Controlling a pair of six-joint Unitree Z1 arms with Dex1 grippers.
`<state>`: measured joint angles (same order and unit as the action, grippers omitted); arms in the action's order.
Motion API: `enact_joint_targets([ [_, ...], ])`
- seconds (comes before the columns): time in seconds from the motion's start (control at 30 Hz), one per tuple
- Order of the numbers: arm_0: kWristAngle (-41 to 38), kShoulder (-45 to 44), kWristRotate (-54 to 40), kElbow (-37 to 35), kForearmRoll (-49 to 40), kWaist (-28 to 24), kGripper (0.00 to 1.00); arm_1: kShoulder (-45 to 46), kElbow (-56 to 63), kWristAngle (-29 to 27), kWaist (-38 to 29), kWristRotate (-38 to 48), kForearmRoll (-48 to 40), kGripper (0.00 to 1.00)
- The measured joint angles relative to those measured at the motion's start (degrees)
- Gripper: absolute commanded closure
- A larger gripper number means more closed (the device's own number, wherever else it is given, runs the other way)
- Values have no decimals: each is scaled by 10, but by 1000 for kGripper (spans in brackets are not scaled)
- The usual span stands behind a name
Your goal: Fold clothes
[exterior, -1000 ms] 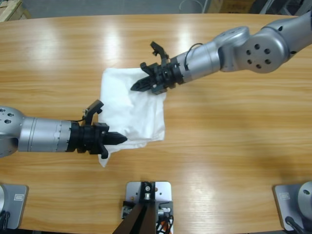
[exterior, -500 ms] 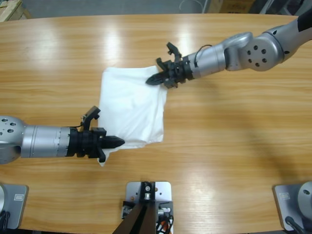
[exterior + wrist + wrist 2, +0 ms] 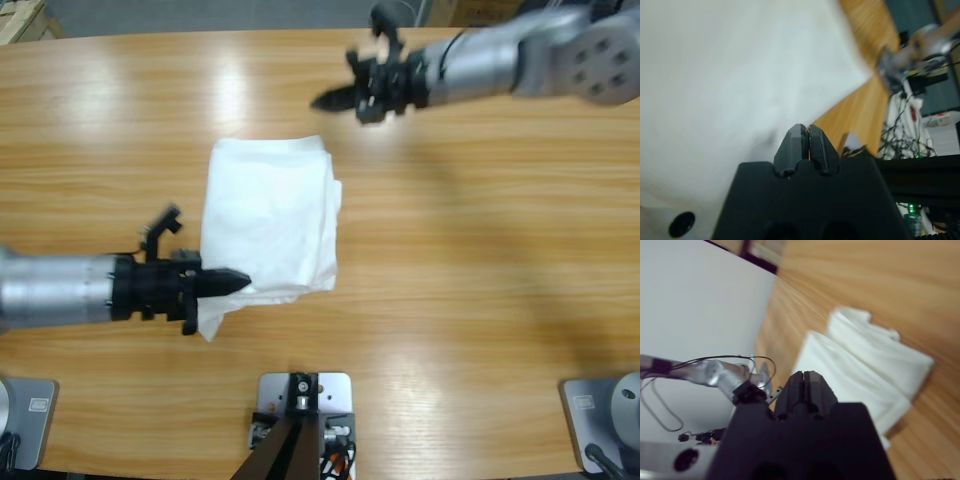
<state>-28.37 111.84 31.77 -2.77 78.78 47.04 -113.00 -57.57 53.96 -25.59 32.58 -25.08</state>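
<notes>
Lying mid-frame on surface (image 3: 480, 300): folded white shirt (image 3: 270, 220). Left end effector (image 3: 235, 283) closed, touching lower-left edge, grip unclear. Right end effector (image 3: 325, 101) closed, empty, hovering upper centre. Advising flattening loose corner gently.

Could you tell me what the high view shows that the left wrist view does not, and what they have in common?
Only the high view shows the whole folded shirt on the table, with the left pincer at its near-left corner and the right pincer apart from it, over bare wood. Only the left wrist view shows cables and equipment past the table's edge. Both show the white shirt at the shut left pincer, and the other arm.
</notes>
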Motion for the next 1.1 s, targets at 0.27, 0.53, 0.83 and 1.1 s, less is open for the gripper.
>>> enact_joint_targets([
  [0.27, -27, -121, -4, -17, -74, -53, 1000, 127, 103, -115, -101, -9, 81, 1000],
  [0.53, -19, -233, -149, -278, -607, -65, 1000, 189, 131, -277, -186, -18, 164, 1000],
  [0.83, -13, -178, -210, -375, -696, -148, 1000, 147, 124, -257, -260, -9, 143, 1000],
  [1.1, -23, -89, -219, -434, -696, -178, 1000, 99, 124, -253, -276, 2, 104, 1000],
])
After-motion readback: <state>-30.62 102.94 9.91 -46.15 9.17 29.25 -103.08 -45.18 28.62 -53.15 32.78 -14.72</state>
